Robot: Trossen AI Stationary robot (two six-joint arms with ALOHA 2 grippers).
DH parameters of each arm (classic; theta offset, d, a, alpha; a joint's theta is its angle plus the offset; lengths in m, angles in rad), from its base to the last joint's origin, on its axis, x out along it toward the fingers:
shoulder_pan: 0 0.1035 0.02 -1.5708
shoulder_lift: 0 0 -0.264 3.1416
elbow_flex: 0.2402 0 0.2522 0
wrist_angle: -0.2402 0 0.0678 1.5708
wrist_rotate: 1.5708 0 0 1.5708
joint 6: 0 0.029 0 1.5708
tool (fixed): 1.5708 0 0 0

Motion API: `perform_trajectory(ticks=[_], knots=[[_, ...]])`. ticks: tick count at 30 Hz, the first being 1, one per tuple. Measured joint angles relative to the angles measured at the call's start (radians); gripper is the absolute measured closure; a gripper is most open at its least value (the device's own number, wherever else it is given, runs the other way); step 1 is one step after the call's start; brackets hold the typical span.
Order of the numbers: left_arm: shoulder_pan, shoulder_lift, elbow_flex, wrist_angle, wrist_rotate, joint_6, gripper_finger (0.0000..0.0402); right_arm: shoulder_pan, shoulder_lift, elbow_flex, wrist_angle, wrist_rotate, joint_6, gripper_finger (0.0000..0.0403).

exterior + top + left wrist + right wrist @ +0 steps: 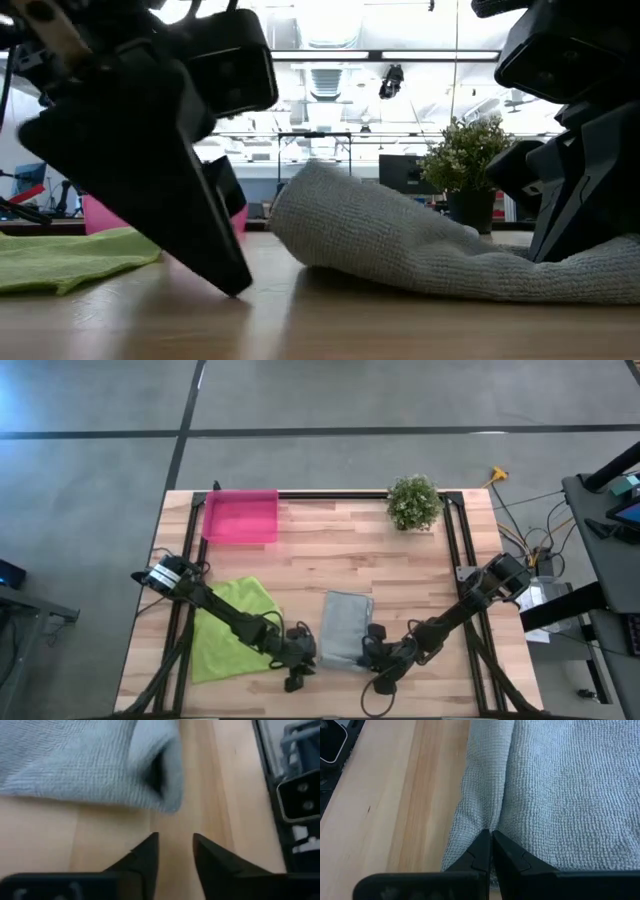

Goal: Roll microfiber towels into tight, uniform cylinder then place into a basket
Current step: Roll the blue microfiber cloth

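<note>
- Pinching the grey towel (555, 790) at its near edge, the right gripper (491, 851) has its fingers clamped together on the cloth.
- Left gripper (175, 857) hovers just off the towel's rolled corner, fingers slightly apart, holding nothing.
- Green towel (228, 628) lies flat under the left arm; pink basket (240, 516) sits at the far left corner.

Bright, even light is falling from overhead — in the low view the ceiling lamps (330, 20) are blowing out to white glare. Shadows are lying soft and short on the wooden table (400, 570). The left wrist view is smearing with blur across the grey towel (85, 760) — the right wrist view is showing its weave crisply. Near arm parts are looming dark and unfocused in the low view.
</note>
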Motion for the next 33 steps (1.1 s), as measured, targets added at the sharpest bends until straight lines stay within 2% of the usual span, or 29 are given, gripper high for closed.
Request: perform_trajectory(ticks=[5,11,16,19,22,26,29,33], knots=[[0.0,-0.057,0.0,-0.151,-0.015,0.081,0.0238,0.0,0.0,0.0,-0.001,-0.002,0.0,0.039],[-0.004,-0.19,-0.005,-0.291,-0.045,0.191,0.0227,0.0,0.0,0.001,-0.002,-0.003,0.0,0.039],[-0.004,-0.326,0.007,-0.215,-0.156,0.351,0.0227,0.0,0.0,0.001,-0.002,-0.007,0.0,0.039],[-0.003,-0.359,0.023,-0.124,-0.183,0.556,0.0227,0.0,0.0,0.001,-0.001,-0.007,0.004,0.039],[0.007,-0.328,0.04,-0.133,-0.182,0.737,0.0227,-0.001,0.0,0.001,-0.002,-0.007,0.003,0.039],[0.051,-0.249,0.067,-0.15,-0.086,0.817,0.0225,0.0,0.001,0.003,-0.004,-0.007,0.004,0.039],[0.074,-0.188,0.097,-0.142,-0.008,0.809,0.0225,0.0,0.001,0.008,-0.008,-0.007,0.006,0.039],[0.08,-0.099,0.139,-0.147,0.059,0.718,0.0225,0.0,0.002,0.014,-0.009,-0.01,0.008,0.039]])
